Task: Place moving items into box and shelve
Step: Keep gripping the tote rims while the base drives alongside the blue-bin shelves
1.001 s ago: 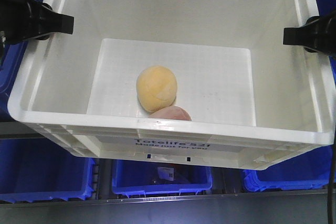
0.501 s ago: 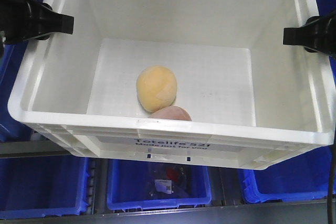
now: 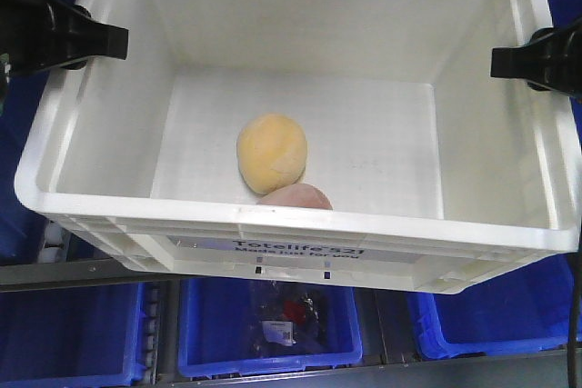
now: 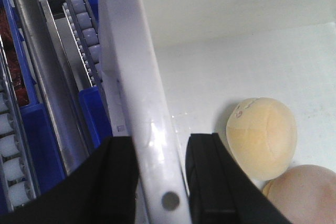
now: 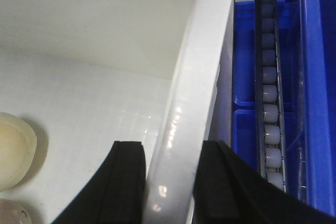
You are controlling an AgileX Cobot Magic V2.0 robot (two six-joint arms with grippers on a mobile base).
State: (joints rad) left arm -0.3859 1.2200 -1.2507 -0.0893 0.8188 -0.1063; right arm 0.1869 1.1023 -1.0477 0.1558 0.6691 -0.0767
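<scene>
Two grippers held our white crate (image 3: 300, 224): our left gripper (image 4: 160, 182) clamped its left rim, our right gripper (image 5: 169, 182) its right rim. Inside the crate, by its front wall, the yellow-orange lump (image 3: 272, 153) touched the pinkish-brown lump (image 3: 296, 196). Below the crate sat blue bins (image 3: 270, 338).
</scene>
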